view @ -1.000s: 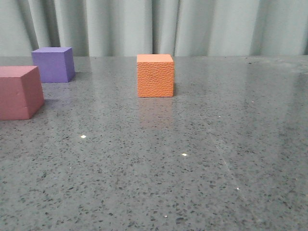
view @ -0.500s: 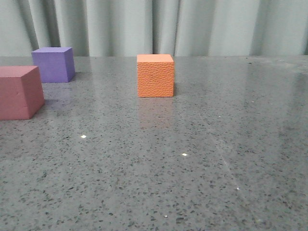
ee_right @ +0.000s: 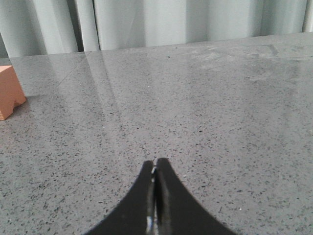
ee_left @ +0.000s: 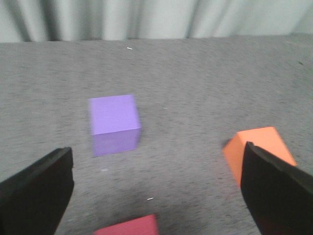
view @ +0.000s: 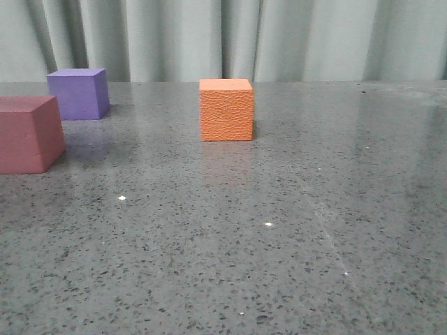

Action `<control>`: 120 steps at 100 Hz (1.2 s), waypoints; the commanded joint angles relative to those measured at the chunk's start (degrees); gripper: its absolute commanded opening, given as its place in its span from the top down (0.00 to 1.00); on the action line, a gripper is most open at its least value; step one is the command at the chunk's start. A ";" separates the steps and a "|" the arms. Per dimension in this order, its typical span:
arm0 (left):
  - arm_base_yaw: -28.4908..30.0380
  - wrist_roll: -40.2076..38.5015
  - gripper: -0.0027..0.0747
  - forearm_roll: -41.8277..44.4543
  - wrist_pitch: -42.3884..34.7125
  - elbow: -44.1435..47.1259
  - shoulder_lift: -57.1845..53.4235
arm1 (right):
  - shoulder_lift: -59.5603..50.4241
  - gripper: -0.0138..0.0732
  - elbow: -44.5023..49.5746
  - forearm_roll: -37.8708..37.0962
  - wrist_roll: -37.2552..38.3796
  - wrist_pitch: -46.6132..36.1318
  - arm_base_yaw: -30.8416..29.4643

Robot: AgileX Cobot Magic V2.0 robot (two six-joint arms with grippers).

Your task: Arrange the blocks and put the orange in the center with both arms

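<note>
Speckled grey polished stone tabletop, reflective, backed by pale pleated curtain. Pink-red foam cube at far left edge; purple foam cube just behind it (apart); bright orange pebbled foam cube near centre. Left gripper spread wide, empty. Right gripper pressed closed, empty.

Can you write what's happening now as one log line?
left gripper open above blocks | right gripper shut, empty | orange cube mid-table, untouched
</note>
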 commanded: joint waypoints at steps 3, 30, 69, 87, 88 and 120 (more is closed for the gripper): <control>-6.51 -10.79 0.11 8.54 -4.23 -5.88 5.60 | -1.41 0.92 -0.75 0.10 -0.42 -4.85 -0.32; -19.08 -33.59 0.12 27.67 -0.33 -19.13 22.65 | -1.41 0.92 -0.75 0.10 -0.42 -4.85 -0.32; -24.87 -39.68 0.12 31.27 8.18 -34.88 38.30 | -1.41 0.92 -0.75 0.10 -0.42 -4.85 -0.32; -25.22 -39.68 0.12 31.16 8.07 -34.99 39.52 | -1.41 0.92 -0.75 0.10 -0.42 -4.85 -0.32; -25.22 -39.68 0.12 31.16 8.07 -34.99 39.52 | -1.41 0.92 -0.75 0.10 -0.42 -4.85 -0.32; -25.10 -39.68 0.12 28.10 10.16 -34.89 41.46 | -1.41 0.92 -0.75 0.10 -0.42 -4.85 -0.32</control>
